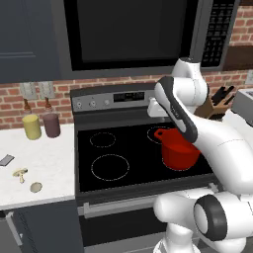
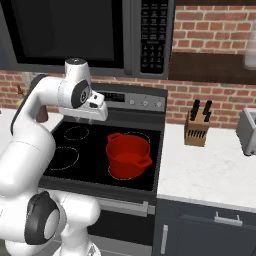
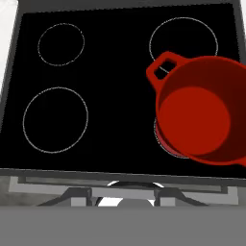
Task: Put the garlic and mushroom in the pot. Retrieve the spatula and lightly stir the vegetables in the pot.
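Observation:
The red pot (image 1: pixel 180 150) stands on the stove's front right burner and its inside (image 3: pixel 194 115) holds nothing. On the white counter left of the stove lie the tan mushroom (image 1: pixel 20 173) and, nearer the front edge, the round beige garlic (image 1: pixel 35 187). A flat grey blade at the counter's left edge is the spatula (image 1: pixel 6 159); its handle is cut off by the picture's edge. My gripper (image 3: pixel 122 194) hangs above the middle of the cooktop, left of the pot, pointing down. Its fingertips stand apart with nothing between them.
A yellow canister (image 1: pixel 31 127) and a maroon canister (image 1: pixel 51 125) stand at the back of the left counter. A wooden knife block (image 2: pixel 196 127) sits on the right counter. The black cooktop (image 3: pixel 96 96) has bare burners left of the pot.

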{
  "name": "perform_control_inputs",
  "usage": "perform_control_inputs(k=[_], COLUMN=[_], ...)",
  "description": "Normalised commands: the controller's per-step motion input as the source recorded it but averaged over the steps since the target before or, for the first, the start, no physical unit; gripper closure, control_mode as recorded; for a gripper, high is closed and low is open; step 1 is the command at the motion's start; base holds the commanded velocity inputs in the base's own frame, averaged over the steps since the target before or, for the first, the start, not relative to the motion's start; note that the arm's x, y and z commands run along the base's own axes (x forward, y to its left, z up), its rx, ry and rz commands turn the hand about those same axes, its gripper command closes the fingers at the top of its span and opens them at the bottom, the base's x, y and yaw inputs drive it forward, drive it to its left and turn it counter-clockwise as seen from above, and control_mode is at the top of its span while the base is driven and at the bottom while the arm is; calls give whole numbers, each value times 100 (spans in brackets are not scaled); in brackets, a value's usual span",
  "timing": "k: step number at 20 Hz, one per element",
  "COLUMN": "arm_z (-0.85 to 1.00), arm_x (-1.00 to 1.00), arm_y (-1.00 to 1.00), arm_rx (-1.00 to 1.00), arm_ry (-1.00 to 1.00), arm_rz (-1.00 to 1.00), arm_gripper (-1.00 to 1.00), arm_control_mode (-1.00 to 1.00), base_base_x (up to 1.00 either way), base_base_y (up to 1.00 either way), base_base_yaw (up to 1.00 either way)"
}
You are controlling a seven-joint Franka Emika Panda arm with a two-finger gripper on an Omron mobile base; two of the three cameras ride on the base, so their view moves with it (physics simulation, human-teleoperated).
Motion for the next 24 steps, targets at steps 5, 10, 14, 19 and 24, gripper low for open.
perform_control_inputs(k=[5, 10, 14, 19, 24], arm_z=[-6, 0, 0, 0, 0], arm_x=[-1, 0, 0, 0, 0], arm_y=[0, 0, 0, 0, 0], arm_rx=[0, 0, 0, 0, 0], arm_ry=[2, 0, 0, 0, 0], arm_rz=[0, 0, 0, 0, 0], arm_gripper=[-100, -100, -100, -100, -100], arm_control_mode=[100, 100, 100, 100, 100], base_base_x=[0, 0, 0, 0, 0], base_base_y=[12, 95, 100, 100, 74], base_base_yaw=[0, -2, -10, -9, -1])
